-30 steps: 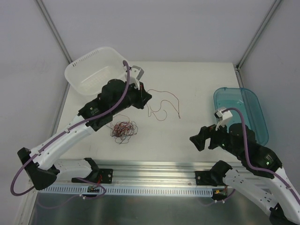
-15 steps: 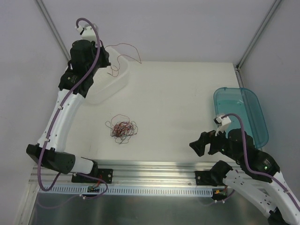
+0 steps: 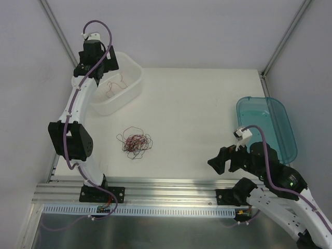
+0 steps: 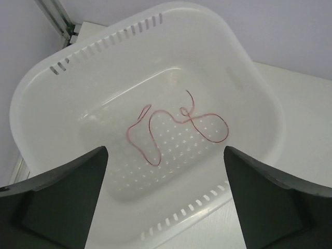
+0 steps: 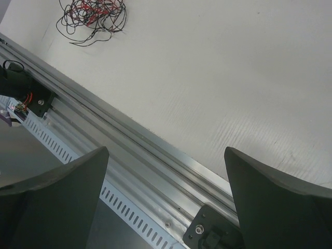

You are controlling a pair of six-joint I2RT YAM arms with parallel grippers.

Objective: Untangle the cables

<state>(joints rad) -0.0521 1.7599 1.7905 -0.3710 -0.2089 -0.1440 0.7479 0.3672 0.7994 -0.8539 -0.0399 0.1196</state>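
A tangle of thin red and black cables (image 3: 135, 143) lies on the white table, left of centre; the right wrist view shows it at the top left (image 5: 93, 15). One loose red cable (image 4: 188, 115) lies curled on the floor of the white basket (image 4: 155, 21), also seen from above (image 3: 115, 85). My left gripper (image 4: 165, 155) hangs open over the basket with nothing between its fingers; from above it is at the far left (image 3: 105, 63). My right gripper (image 3: 220, 161) stands open and empty above the table's front rail (image 5: 166, 153).
The white perforated basket (image 3: 136, 70) stands at the back left corner. A clear teal bin (image 3: 267, 124) sits at the right edge. An aluminium rail (image 3: 171, 189) runs along the near edge of the table.
My left arm lifted a single red cable off the table and swung it back to the basket. Its gripper opened and the cable now lies inside. The right arm barely moved.
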